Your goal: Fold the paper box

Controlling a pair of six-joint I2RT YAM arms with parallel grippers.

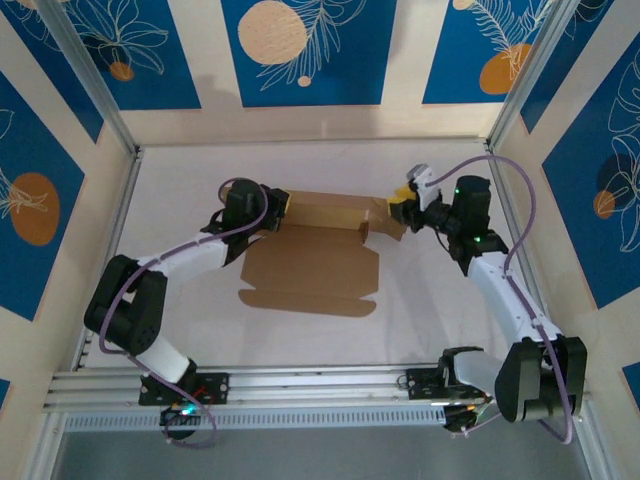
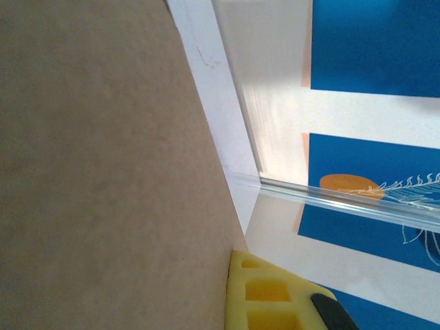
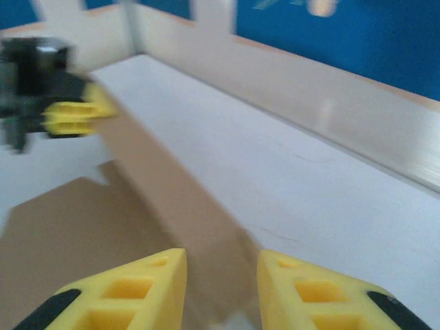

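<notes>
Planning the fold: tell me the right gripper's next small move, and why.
Probably close the right gripper on the raised wall of the paper box: its open fingers seem to straddle that wall's end, while the left gripper pinches the other end.

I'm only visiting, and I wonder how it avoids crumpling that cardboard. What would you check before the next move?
1. Left jaws gripping the box: ok, shut on the left end of its raised back flap.
2. Right jaws clamped on the flap's right end: not ok, they stand apart, with the flap's edge running toward the gap.
3. Back flap upright: ok, it stands along the far edge.
4. Main panel flat on the table: ok.
5. Front flap folded up: not ok, it lies flat.
6. Right jaws touching the cardboard: cannot tell, as the right wrist view is blurred.
</notes>
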